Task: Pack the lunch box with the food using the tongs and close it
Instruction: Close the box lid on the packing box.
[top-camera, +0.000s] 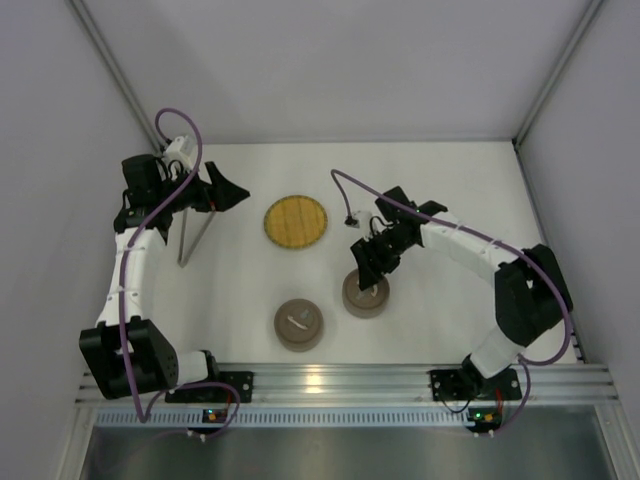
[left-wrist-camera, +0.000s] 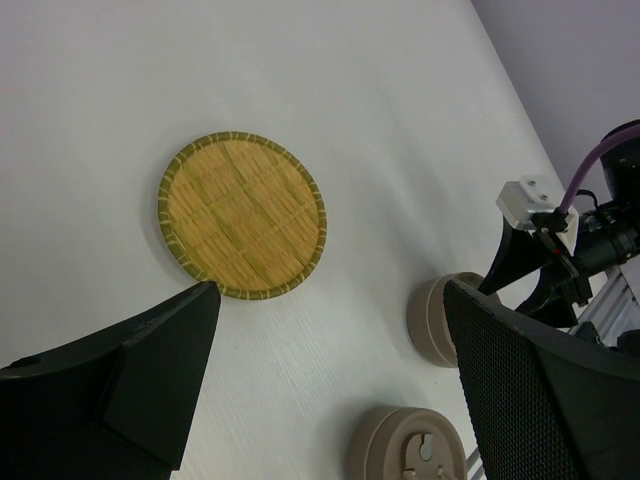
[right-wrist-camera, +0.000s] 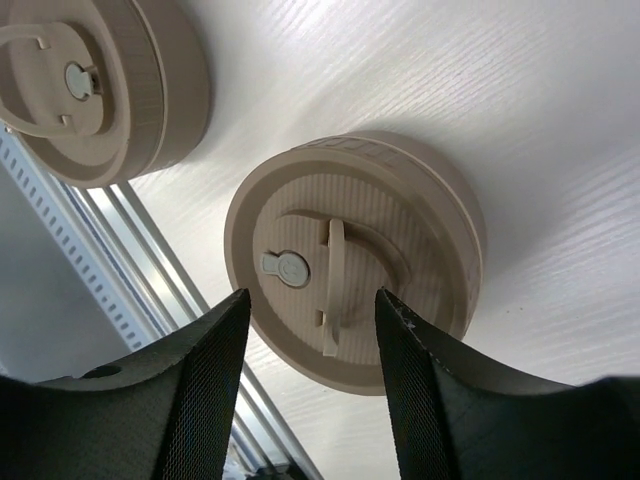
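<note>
1. Lunch box (top-camera: 365, 292): a round beige tub with a ridged lid sat on the white table (top-camera: 450, 180), right of centre, directly under the right gripper (right-wrist-camera: 312, 297).
2. Its thin handle (right-wrist-camera: 333, 285) stood upright on edge on the lid, in the gap between the gripper's two black fingers. The fingers stood about half apart, one on each side of the handle, with space showing on both sides, so they gripped nothing.
3. A second tub (top-camera: 299, 325) of the same beige, with its handle standing up, sat just beside the first. It was to the left of it and nearer the arm bases, and the two did not touch.
4. The tongs (top-camera: 183, 240) lay flat on the table at the far left, beside the left arm. They formed a narrow V, with the joined end toward the bases and the tips toward the back wall. Nothing held them, and they were well apart from both tubs.
5. The left gripper (top-camera: 225, 190) hung above the table just beyond the tips of the tongs. It was spread fully wide and empty, and it faced the plate.
6. The plate (left-wrist-camera: 243, 215), round, yellow and woven, lay toward the back at centre. It sat between the two grippers and was apart from the tubs and the tongs.
</note>
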